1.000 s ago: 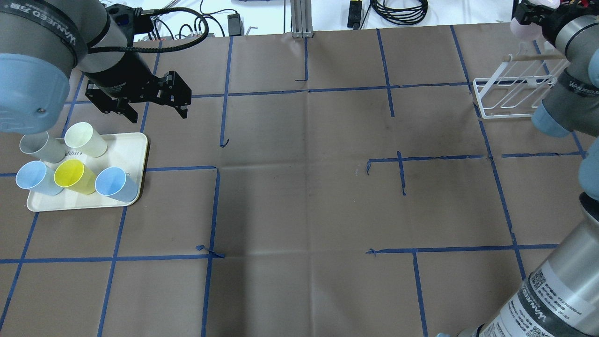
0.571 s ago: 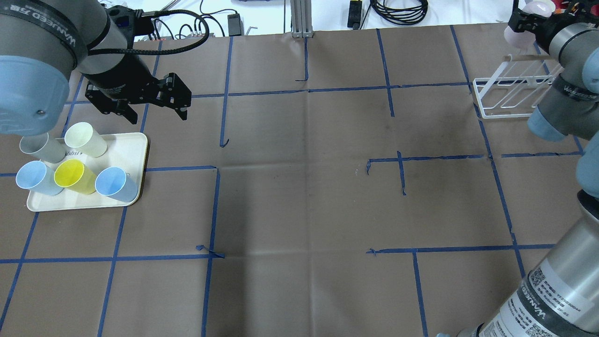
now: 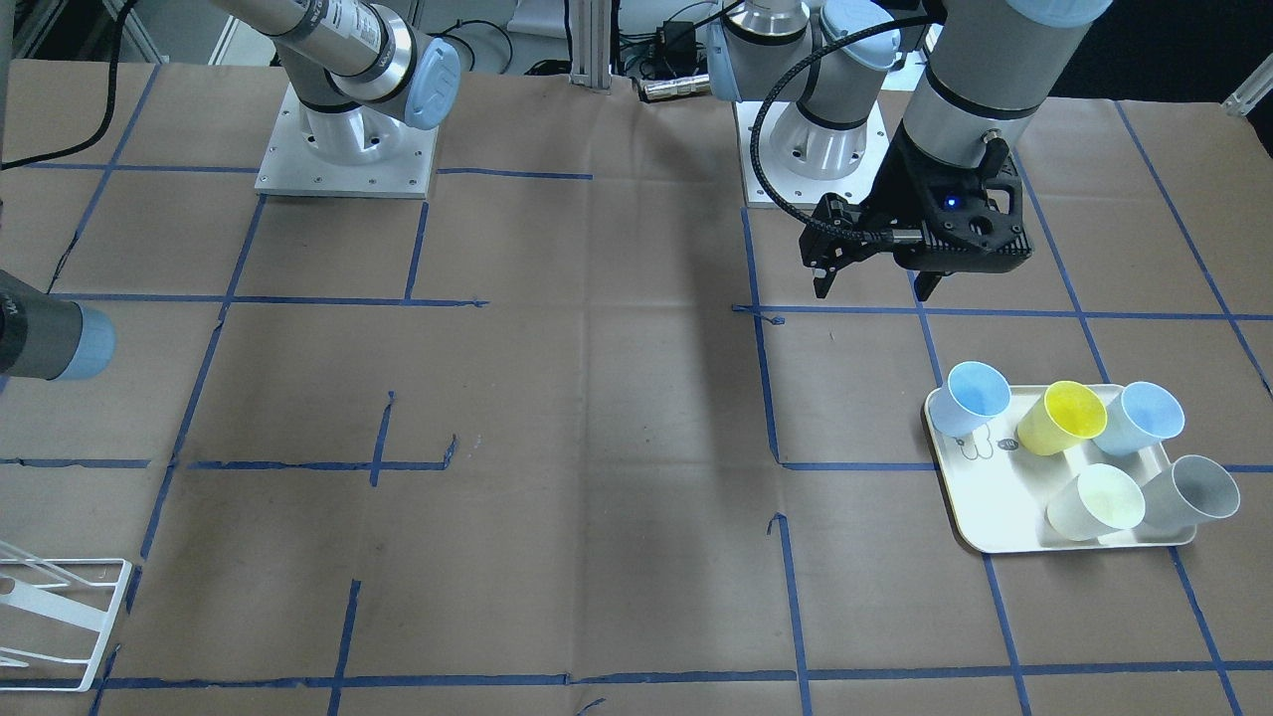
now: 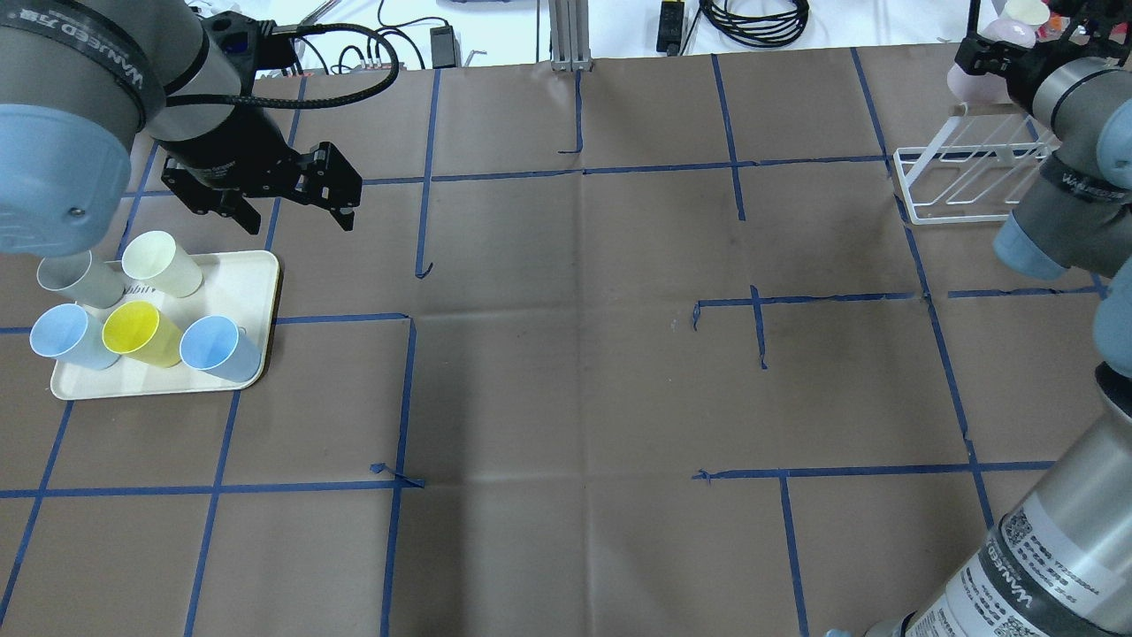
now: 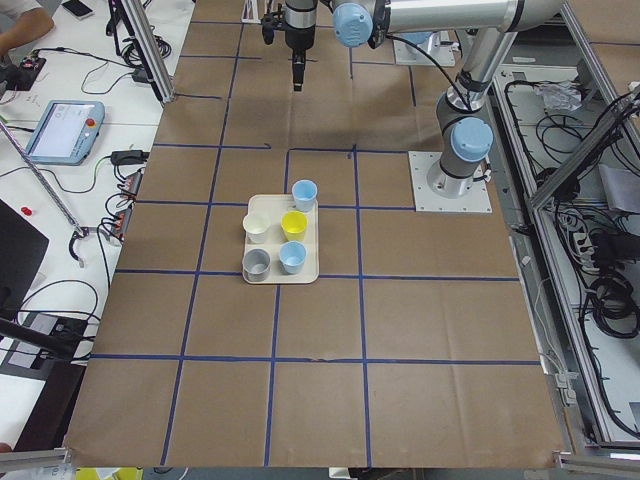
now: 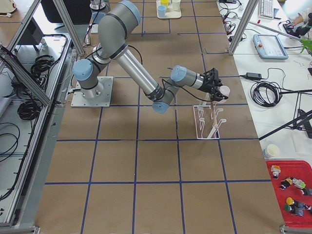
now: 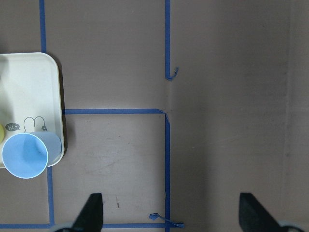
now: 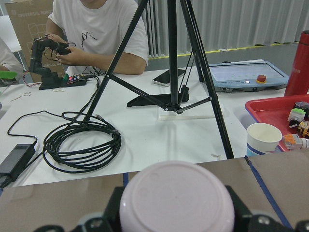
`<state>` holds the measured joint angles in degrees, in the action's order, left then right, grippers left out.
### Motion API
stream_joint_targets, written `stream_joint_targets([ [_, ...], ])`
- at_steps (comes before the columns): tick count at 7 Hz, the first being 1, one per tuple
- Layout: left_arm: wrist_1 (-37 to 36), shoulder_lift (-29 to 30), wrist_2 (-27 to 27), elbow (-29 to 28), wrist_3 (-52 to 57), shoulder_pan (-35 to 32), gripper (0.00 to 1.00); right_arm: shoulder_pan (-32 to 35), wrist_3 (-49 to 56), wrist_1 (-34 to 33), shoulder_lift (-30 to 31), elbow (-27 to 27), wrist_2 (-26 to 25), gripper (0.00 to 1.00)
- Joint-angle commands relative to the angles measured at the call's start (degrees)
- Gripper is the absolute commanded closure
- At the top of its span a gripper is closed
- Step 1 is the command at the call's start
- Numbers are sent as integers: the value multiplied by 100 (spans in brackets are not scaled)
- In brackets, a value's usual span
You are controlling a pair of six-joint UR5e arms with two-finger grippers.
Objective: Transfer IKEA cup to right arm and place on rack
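Your right fingers [image 8: 112, 210] are clamped on either side of the pink cup [image 8: 176, 193], whose flat base fills the bottom of the right wrist view. The cup is off the worktop [image 4: 575, 354], held in the air just above the far end of the white wire rack [image 4: 906, 188]. I cannot tell whether it touches a rod.

Over the last second the right arm [image 4: 1074, 97] has swung its wrist a little. That carries the cup in from the worktop's far edge and closer over the rack. It looks like the placing step: the transfer seems done, and lowering onto a rod remains.

Your left fingers [image 7: 91, 212] stand spread wide and hold nothing. They hover over bare brown paper beside the cream tray [image 4: 239, 292], and have barely shifted in that time. Five more cups stand on that tray.

Watch the line-up with the slanted rods, since the cup hides them from the right wrist camera.
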<state>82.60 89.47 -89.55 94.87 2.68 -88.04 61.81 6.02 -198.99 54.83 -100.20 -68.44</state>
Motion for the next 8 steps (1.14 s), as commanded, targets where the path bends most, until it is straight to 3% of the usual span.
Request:
stream_joint_targets([
  [1, 107, 0, -9, -30, 39, 6, 1, -98, 5, 18, 10, -17, 14, 74],
  [4, 256, 17, -1, -118, 214, 41, 1, -151, 14, 27, -51, -26, 23, 74],
  [5, 274, 17, 8, -118, 215, 58, 1, -151, 14, 18, -68, -26, 23, 58],
  [6, 379, 17, 8, -153, 215, 59, 1, -151, -73, 18, -103, 18, 6, 1],
  [8, 406, 17, -1, -162, 215, 59, 1, -142, -66, 35, -34, 9, -3, 0],
])
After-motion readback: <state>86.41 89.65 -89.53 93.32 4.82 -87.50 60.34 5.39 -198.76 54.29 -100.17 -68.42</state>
